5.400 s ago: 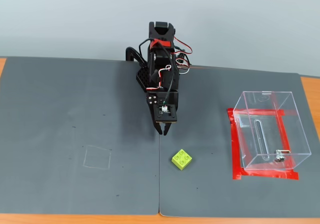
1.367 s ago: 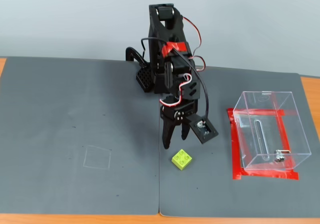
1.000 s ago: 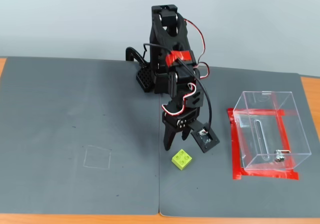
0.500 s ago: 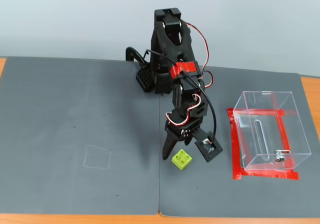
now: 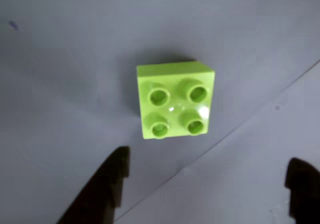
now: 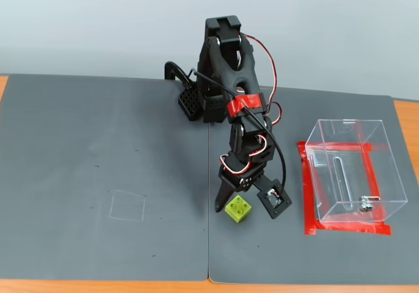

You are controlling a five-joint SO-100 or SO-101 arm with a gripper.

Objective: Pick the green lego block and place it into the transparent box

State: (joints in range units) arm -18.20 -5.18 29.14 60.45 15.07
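The green lego block point(image 6: 237, 208) lies studs-up on the grey mat, in front of the arm's base. In the wrist view the green lego block point(image 5: 175, 100) sits centred, just beyond the two dark fingertips. My gripper point(image 6: 233, 200) is open and low over the mat. Its left finger point(image 6: 219, 200) stands just left of the block, and the other finger is behind it. In the wrist view my gripper point(image 5: 209, 164) holds nothing between its fingers. The transparent box point(image 6: 383, 165) stands empty at the right, well apart from the gripper.
Red tape point(image 6: 308, 198) frames the box's footprint, and a small metal fitting point(image 6: 366, 205) sits at its base. A faint square outline point(image 6: 127, 206) is drawn on the left mat. A seam point(image 6: 209, 254) divides the two mats. The orange table edge point(image 6: 406, 120) shows at right.
The arm has reached forward and down. The open gripper dropped from above the mat to the block's level, ending with its fingers beside the block. The block has not moved.
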